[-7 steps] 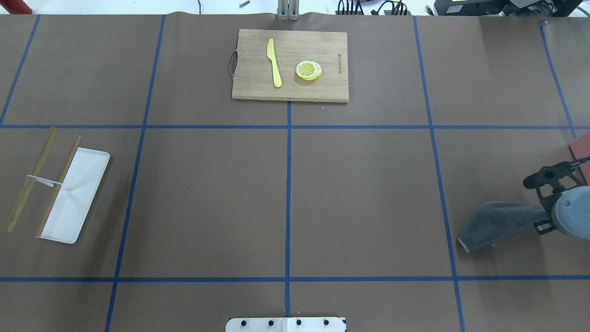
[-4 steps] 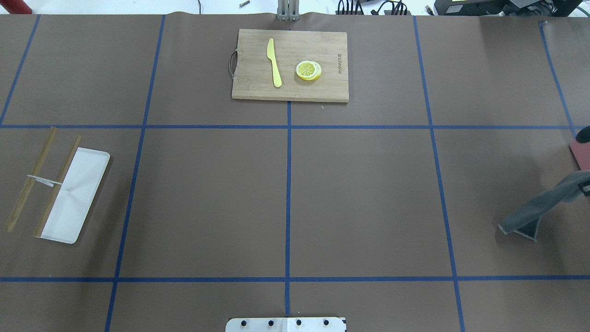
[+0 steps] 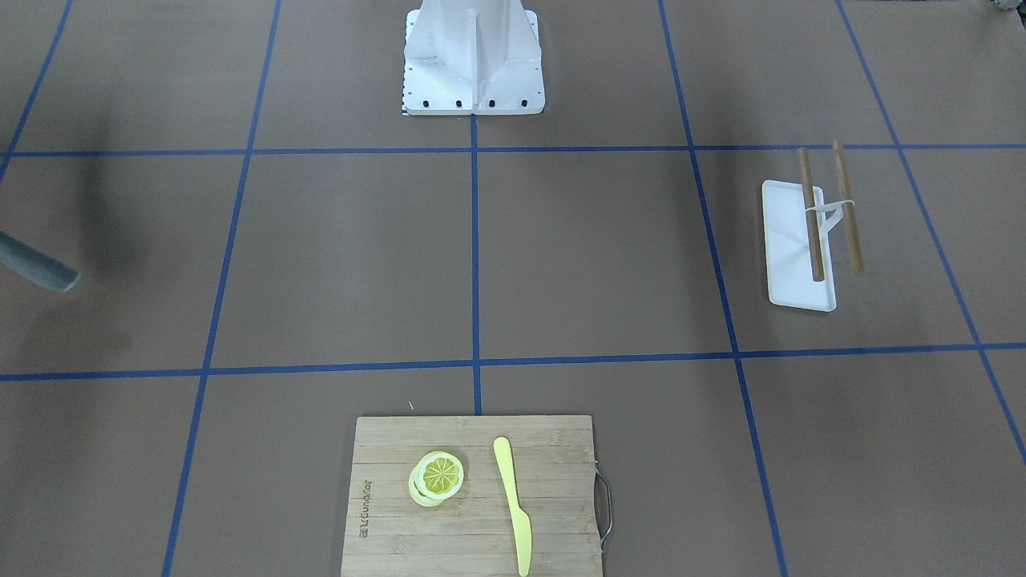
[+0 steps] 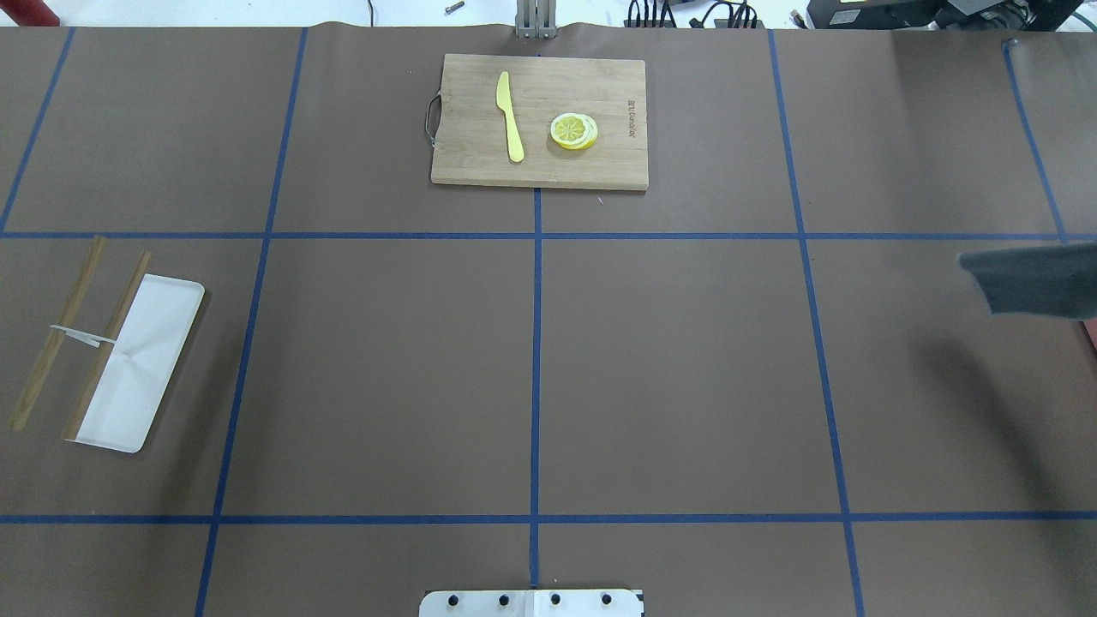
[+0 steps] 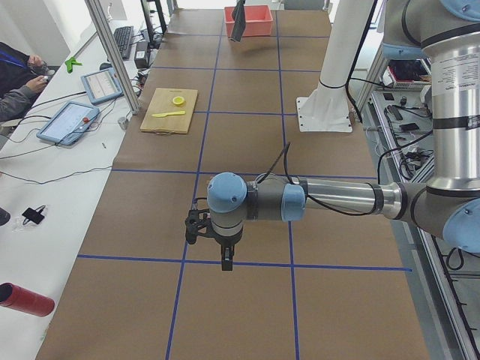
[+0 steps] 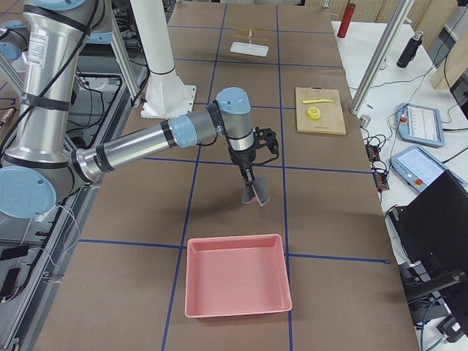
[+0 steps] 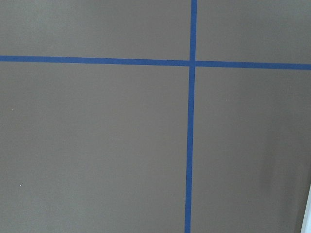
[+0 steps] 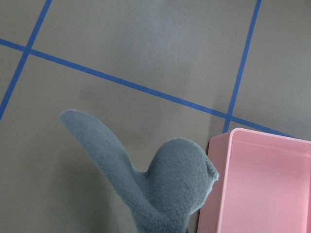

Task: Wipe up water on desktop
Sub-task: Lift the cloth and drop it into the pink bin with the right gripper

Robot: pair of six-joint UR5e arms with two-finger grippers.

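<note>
The brown desktop point(image 4: 668, 368) with blue tape lines shows no water that I can make out. A grey cloth point(image 4: 1028, 278) hangs in the air at the right edge of the overhead view. In the exterior right view it point(image 6: 254, 191) dangles from my right gripper point(image 6: 247, 170), just beyond a pink bin point(image 6: 234, 274). The right wrist view shows the cloth point(image 8: 155, 184) beside the bin's corner point(image 8: 262, 179). The jaws are closed on the cloth. My left gripper point(image 5: 225, 261) hovers low over a tape crossing; I cannot tell whether it is open or shut.
A bamboo cutting board point(image 4: 540, 120) with a yellow knife point(image 4: 511, 116) and lemon slices point(image 4: 573, 131) lies at the far middle. A white tray point(image 4: 141, 364) with chopsticks point(image 4: 56, 334) lies at the left. The robot base plate point(image 4: 531, 603) is at the near edge.
The cloth has lifted off the desktop and moved toward the far side at the right edge of the overhead view. The right gripper has left that view.
</note>
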